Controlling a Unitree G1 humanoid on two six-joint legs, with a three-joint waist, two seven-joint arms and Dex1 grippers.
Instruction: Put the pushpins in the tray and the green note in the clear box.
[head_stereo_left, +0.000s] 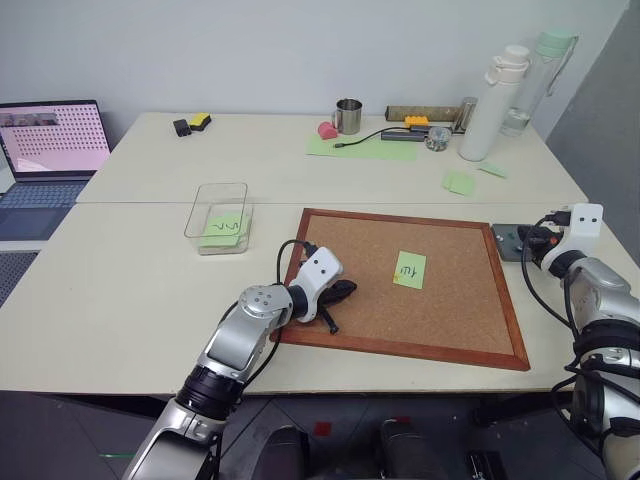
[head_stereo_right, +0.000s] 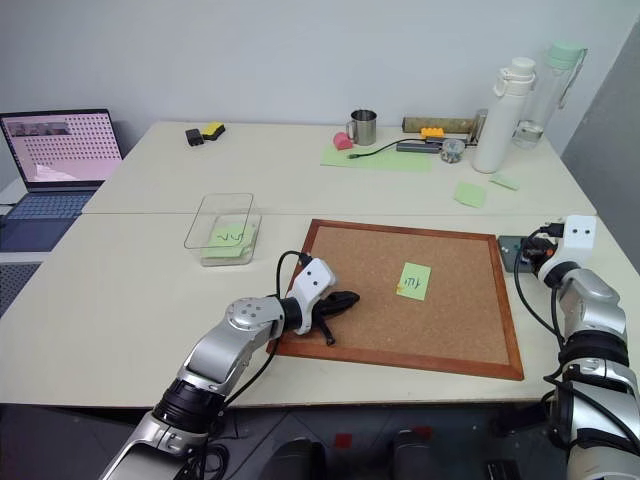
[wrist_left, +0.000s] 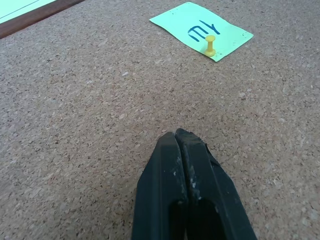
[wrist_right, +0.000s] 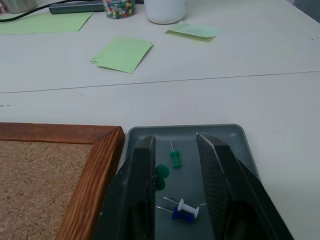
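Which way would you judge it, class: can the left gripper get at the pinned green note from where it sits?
Probably yes. The left gripper, shut, rests on the cork board, and only bare cork lies between it and the green note; a yellow pushpin pins the note.

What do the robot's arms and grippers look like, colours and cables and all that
Both arms are silver-grey metal with black joint rings and a white housing at each wrist. Black cables loop loosely outside each forearm to the wrist. The left gripper ends in two matte black, tapered jaws with scuffed, whitish-flecked tips. The right gripper has the same black jaws, flat on their inner faces. The right wrist housing carries two small dark dots.
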